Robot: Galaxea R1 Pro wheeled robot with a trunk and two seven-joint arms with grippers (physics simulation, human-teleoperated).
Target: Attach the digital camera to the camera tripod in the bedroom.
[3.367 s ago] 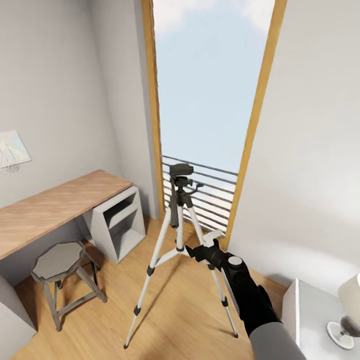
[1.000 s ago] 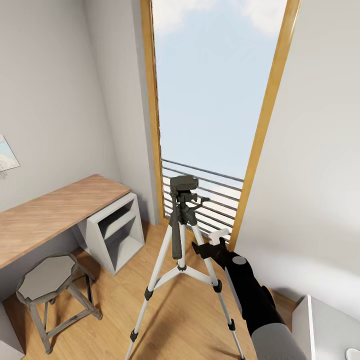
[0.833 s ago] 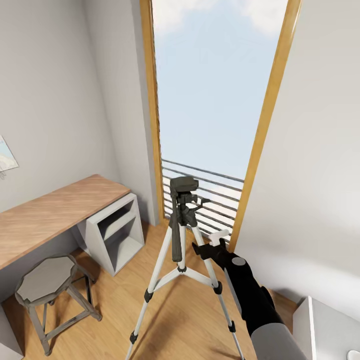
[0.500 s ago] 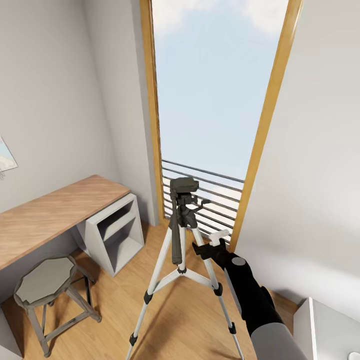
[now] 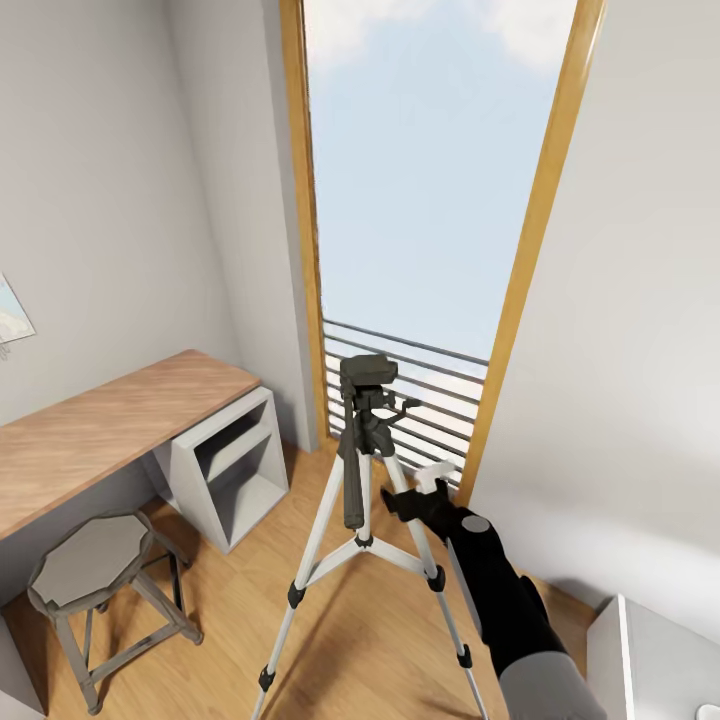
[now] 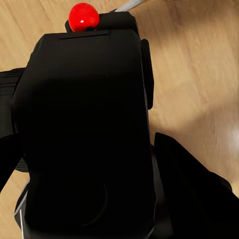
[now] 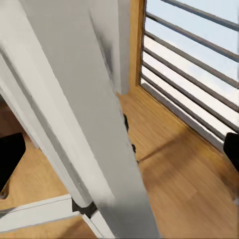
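Note:
The camera tripod (image 5: 362, 440) stands on the wood floor before the tall window, silver legs spread and its black head (image 5: 366, 370) bare on top. My right gripper (image 5: 420, 490) reaches to its right-hand leg below the head. In the right wrist view that silver leg (image 7: 84, 114) runs close between the black fingertips (image 7: 10, 159), which are spread wide, so the right gripper (image 7: 119, 154) is open. In the left wrist view the digital camera (image 6: 84, 129), black with a red dot (image 6: 83, 16), sits clamped in my left gripper (image 6: 82, 149), whose fingers (image 6: 191, 194) press its sides.
A wooden desk (image 5: 100, 430) with a grey open cubby (image 5: 230, 460) lines the left wall, and a grey stool (image 5: 90, 560) stands before it. Behind the tripod is a balcony railing (image 5: 420, 390) in a wood-framed window. A white cabinet top (image 5: 650, 660) sits at the lower right.
Since the earliest frame the head view has shifted and closed in on the tripod. Over the last second my right gripper has crept slightly toward the tripod's leg.

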